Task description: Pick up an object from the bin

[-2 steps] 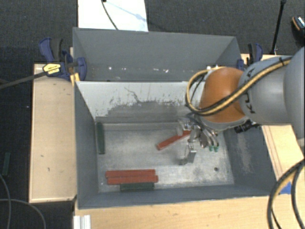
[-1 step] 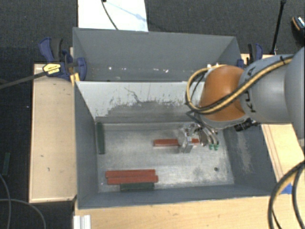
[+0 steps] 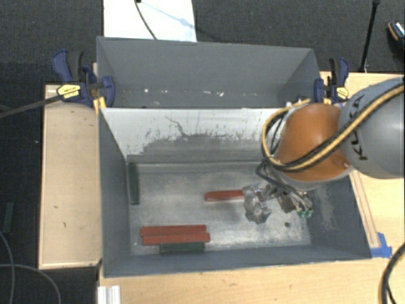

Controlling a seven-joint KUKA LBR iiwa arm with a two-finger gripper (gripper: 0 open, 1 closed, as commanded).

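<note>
My gripper (image 3: 257,211) hangs low over the right middle of the bin floor, under the arm's orange cover. A thin red-brown stick (image 3: 223,196) lies flat just to its left, its right end reaching the metal fingers; whether the fingers are round it I cannot tell. A longer red-brown block (image 3: 174,234) lies near the front left, with a dark green bar (image 3: 181,247) tucked along its front edge.
A dark green bar (image 3: 133,182) lies upright along the left wall. The orange cover and cables hide the bin's right rear part. Bare scuffed floor stretches between the red stick and the front block.
</note>
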